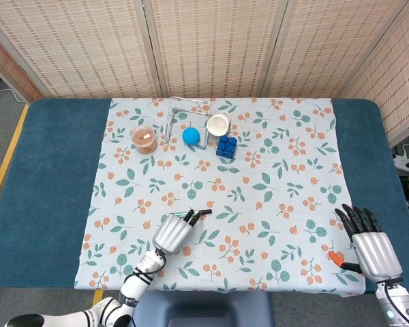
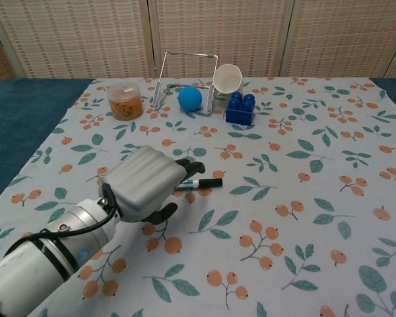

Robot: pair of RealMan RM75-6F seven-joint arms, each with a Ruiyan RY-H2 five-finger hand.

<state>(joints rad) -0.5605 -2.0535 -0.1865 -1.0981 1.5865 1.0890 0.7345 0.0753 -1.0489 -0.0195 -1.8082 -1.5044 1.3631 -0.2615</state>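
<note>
A green-and-white marker with a black cap (image 1: 202,212) (image 2: 202,183) lies on the floral cloth (image 1: 273,177) near the table's front middle. My left hand (image 1: 173,231) (image 2: 144,182) is over the marker's left half, its fingertips (image 2: 187,169) reaching down at the barrel and its thumb apart below. The covered part of the marker is hidden, and no closed grip shows. My right hand (image 1: 372,244) hovers at the front right corner of the table with its fingers spread and holds nothing; it does not appear in the chest view.
At the back of the cloth stand a jar of rubber bands (image 1: 144,138) (image 2: 125,100), a wire stand (image 1: 177,109) (image 2: 185,56), a blue ball (image 1: 190,135) (image 2: 190,99), a tilted white cup (image 1: 218,125) (image 2: 228,78) and a blue brick (image 1: 226,146) (image 2: 240,109).
</note>
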